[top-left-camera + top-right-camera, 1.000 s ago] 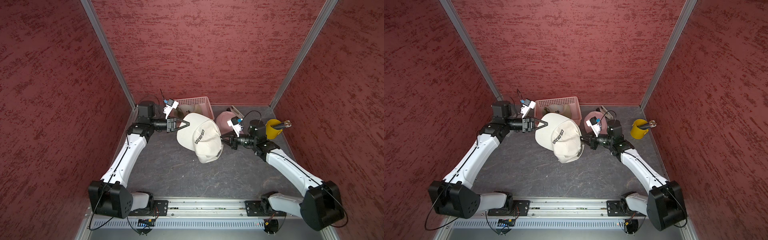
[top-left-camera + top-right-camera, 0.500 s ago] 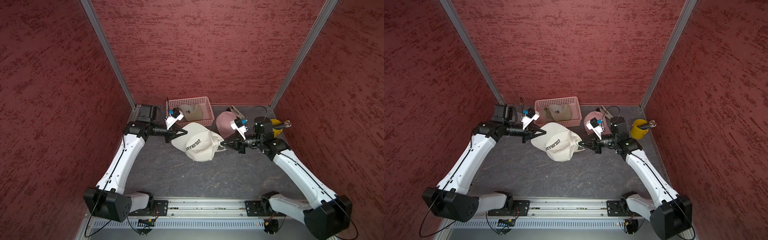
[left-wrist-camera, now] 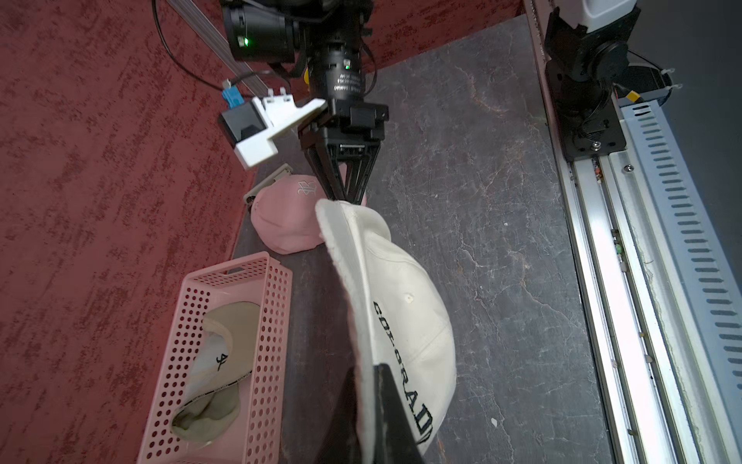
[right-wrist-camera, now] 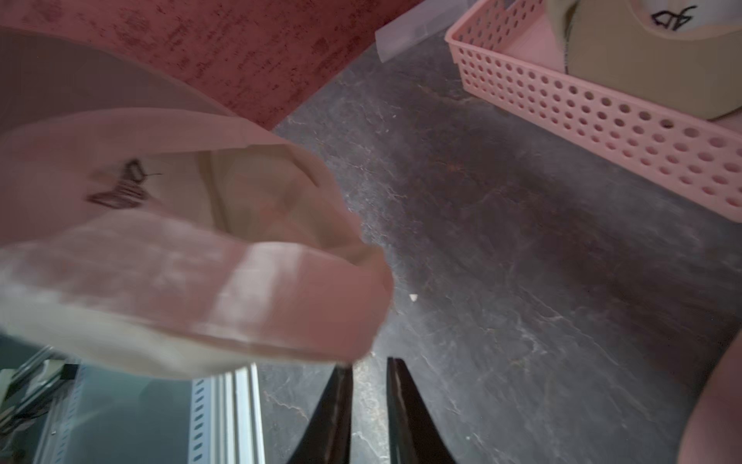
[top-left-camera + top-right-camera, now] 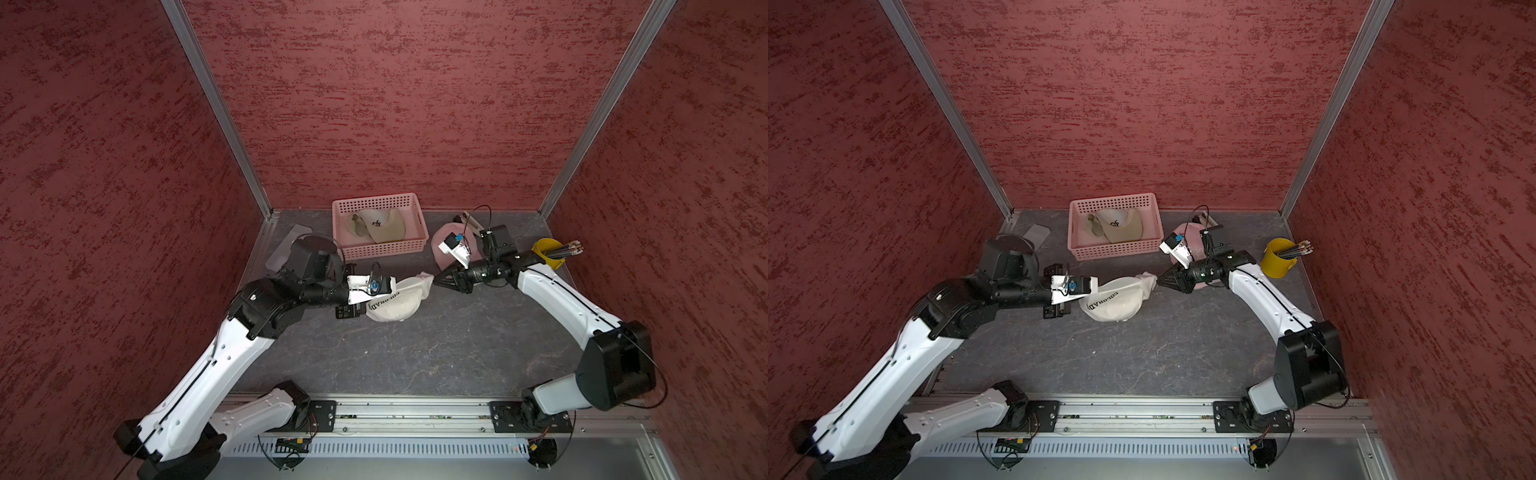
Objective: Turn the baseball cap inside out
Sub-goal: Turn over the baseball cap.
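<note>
We see the white baseball cap (image 5: 395,301) stretched between the two arms over the dark table (image 5: 415,357), its black COLORADO lettering facing outward, near the pink basket (image 5: 380,250) that holds a beige cap (image 5: 384,226). The left gripper (image 3: 373,385) is pressed together on the cap's edge beside the lettering. The right gripper (image 4: 369,363) has its jaws slightly spread with nothing between them, its tips at the cap's opposite edge, and a pink cap (image 5: 439,253) lies behind it.

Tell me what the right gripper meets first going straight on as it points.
The white cap; its bunched edge lies right at the right gripper's tips, though contact is unclear.
</note>
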`<state>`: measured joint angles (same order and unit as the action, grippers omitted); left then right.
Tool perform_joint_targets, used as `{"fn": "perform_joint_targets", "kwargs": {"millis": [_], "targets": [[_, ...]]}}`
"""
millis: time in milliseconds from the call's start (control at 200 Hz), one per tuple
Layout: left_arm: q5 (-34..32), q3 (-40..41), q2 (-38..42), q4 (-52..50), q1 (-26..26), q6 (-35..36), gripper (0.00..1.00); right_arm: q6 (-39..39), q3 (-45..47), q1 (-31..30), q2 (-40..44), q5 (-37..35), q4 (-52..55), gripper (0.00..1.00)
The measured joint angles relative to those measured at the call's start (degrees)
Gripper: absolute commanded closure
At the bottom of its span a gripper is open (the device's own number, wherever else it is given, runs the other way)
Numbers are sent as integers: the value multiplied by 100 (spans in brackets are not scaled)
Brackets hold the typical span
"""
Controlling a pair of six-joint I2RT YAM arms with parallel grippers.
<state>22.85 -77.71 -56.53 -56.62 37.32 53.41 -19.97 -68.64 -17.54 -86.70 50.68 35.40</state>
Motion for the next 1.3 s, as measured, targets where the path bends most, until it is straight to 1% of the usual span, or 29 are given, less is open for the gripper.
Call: {"fn": "perform_joint_targets", "kwargs": {"millis": [30, 125, 230, 331, 411, 486, 601, 691, 731, 766, 781, 801, 816, 826, 841, 871, 876, 901, 906, 927, 952, 962, 977, 997, 1032, 1087, 1167, 1237, 1302], "targets": [[-13, 22, 101, 0, 72, -2, 100, -9, -142, 7, -120, -131, -7, 64], [-105, 219, 332, 160, 243, -28, 100, 72, -586, 15, -380, -468, -90, 58], [-588, 739, 380, 782, 297, -94, 100, 407, -1032, 17, -485, -914, -227, 49], [-1471, 1388, 179, 1792, 299, -74, 100, 1005, -1351, 22, -472, -1565, -240, 44], [-2295, 2013, -81, 2973, 332, 101, 100, 1668, -1534, 26, -437, -2063, -131, 40], [-3049, 2452, -387, 4081, 402, 350, 100, 2210, -1521, 11, -304, -2275, -39, 37], [-3947, 2487, -962, 5187, 535, 678, 100, 3038, -1220, -101, 208, -2393, -81, 36], [-4498, 2476, -1309, 5978, 732, 981, 100, 3547, -986, -251, 654, -2428, -216, 35], [-4690, 2391, -1432, 6052, 815, 938, 100, 3687, -929, -304, 798, -2470, -295, 35], [-4776, 2199, -1534, 5882, 844, 713, 100, 3762, -911, -345, 872, -2540, -339, 34], [-4776, 2048, -1572, 5692, 833, 417, 100, 3775, -903, -354, 894, -2557, -354, 34], [-4774, 1878, -1620, 5484, 815, 234, 100, 3801, -887, -365, 918, -2597, -389, 34], [-4747, 1681, -1648, 5246, 754, -96, 100, 3803, -879, -365, 931, -2616, -411, 34], [-4739, 1604, -1663, 5163, 732, -166, 100, 3816, -870, -365, 935, -2634, -424, 34], [-4695, 1394, -1687, 4951, 649, -542, 100, 3825, -846, -365, 946, -2651, -448, 34], [-4575, 1051, -1714, 4614, 481, -1043, 100, 3847, -804, -363, 953, -2677, -483, 34], [-4518, 957, -1718, 4516, 417, -1248, 100, 3856, -791, -363, 955, -2686, -494, 34], [-4323, 647, -1727, 4238, 208, -1725, 100, 3864, -737, -365, 955, -2695, -538, 34], [-4260, 562, -1727, 4153, 142, -1934, 100, 3869, -721, -363, 957, -2693, -549, 34], [-4089, 358, -1727, 3980, -28, -2269, 100, 3886, -678, -363, 957, -2693, -573, 33], [-3838, 57, -1718, 3757, -323, -2914, 100, 3899, -612, -363, 957, -2693, -608, 33], [-3766, -11, -1716, 3698, -398, -3036, 100, 3910, -584, -363, 960, -2693, -623, 33], [-3598, -170, -1705, 3589, -573, -3460, 100, 3910, -535, -365, 964, -2691, -651, 33], [-3458, -306, -1690, 3493, -741, -3783, 100, 3915, -490, -365, 966, -2693, -680, 33], [-3178, -529, -1655, 3316, -1082, -4564, 100, 3912, -389, -372, 979, -2691, -743, 32], [-2791, -697, -1611, 3110, -1412, -5606, 100, 3895, -262, -424, 1032, -2699, -852, 32], [-2146, -682, -1600, 2946, -1665, -7049, 100, 3790, -118, -610, 1174, -2747, -1036, 31], [-1665, -428, -1657, 2997, -1768, -8306, 100, 3565, -55, -975, 1349, -2911, -1296, 29], [-1412, -66, -1716, 3126, -1768, -9324, 100, 3283, -50, -1425, 1480, -3178, -1596, 29]]}}
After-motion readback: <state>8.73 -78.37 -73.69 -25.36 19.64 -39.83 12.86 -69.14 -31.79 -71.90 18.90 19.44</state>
